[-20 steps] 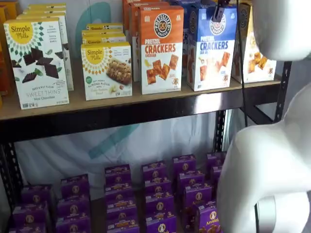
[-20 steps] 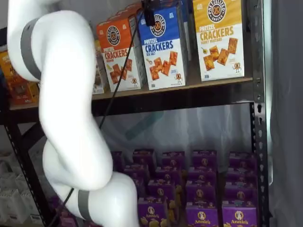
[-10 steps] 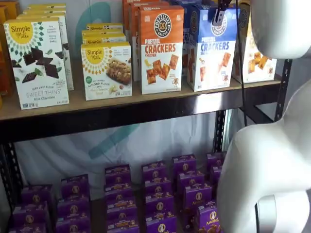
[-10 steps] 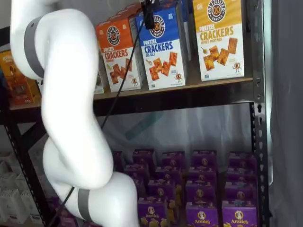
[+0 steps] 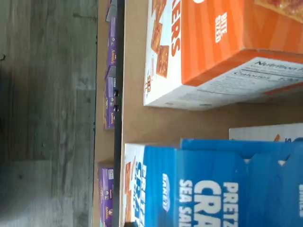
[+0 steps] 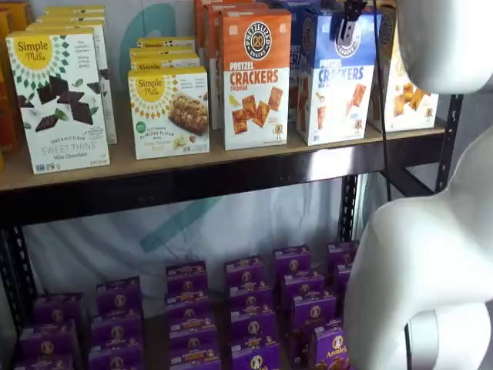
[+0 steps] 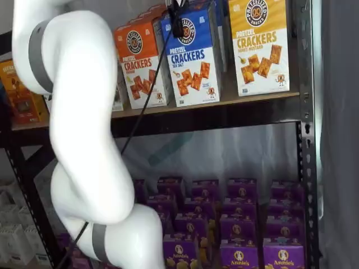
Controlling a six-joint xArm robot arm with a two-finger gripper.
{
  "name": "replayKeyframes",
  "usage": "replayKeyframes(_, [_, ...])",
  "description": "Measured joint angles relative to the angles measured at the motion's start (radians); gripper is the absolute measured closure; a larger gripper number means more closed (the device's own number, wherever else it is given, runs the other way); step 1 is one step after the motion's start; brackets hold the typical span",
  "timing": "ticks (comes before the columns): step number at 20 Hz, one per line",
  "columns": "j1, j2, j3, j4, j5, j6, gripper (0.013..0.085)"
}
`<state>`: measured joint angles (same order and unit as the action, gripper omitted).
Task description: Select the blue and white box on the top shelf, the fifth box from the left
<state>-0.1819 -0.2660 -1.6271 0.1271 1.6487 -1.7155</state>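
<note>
Wrist view shows the glossy cardboard blue and white box [image 5: 208,189] beside an orange box [image 5: 213,52]; in the shelf views black gripper [image 6: 344,27] fingers overlap its top front, their spread unreadable.

White arm fills much of both shelf views: bulky upper segments [image 7: 78,112] with grey joint bands rise from the lower edge and bend toward the top. Elbow and forearm [image 6: 431,254] crowd one side of a shelf view. Claw [image 6: 344,23] hangs from the top edge; only its black fingers [image 7: 177,19] show, a cable running beside them. Fingers seen side-on, no gap visible; open or closed cannot be told. Wrist view shows no fingers.
</note>
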Motion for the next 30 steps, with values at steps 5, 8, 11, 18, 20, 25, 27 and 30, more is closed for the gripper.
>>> replayKeyframes(5, [-0.002,0.000,0.002,0.002,-0.003,-0.002,0.0290])
replayKeyframes(8, [-0.003,-0.002,0.005,0.001,-0.006,-0.003,0.0290])
replayKeyframes(11, [-0.004,-0.002,0.005,0.002,-0.004,-0.004,0.0290])
replayKeyframes(18, [-0.007,-0.008,0.011,0.004,-0.004,-0.006,0.0410])
replayKeyframes(20, [-0.008,-0.011,0.013,0.004,-0.003,-0.007,0.0410])
replayKeyframes(25, [-0.006,-0.016,0.004,0.005,0.022,-0.003,0.0410])
replayKeyframes(27, [-0.006,-0.020,0.000,0.006,0.035,-0.001,0.0410])
replayKeyframes(30, [-0.008,-0.034,0.006,0.007,0.042,-0.002,0.0410])
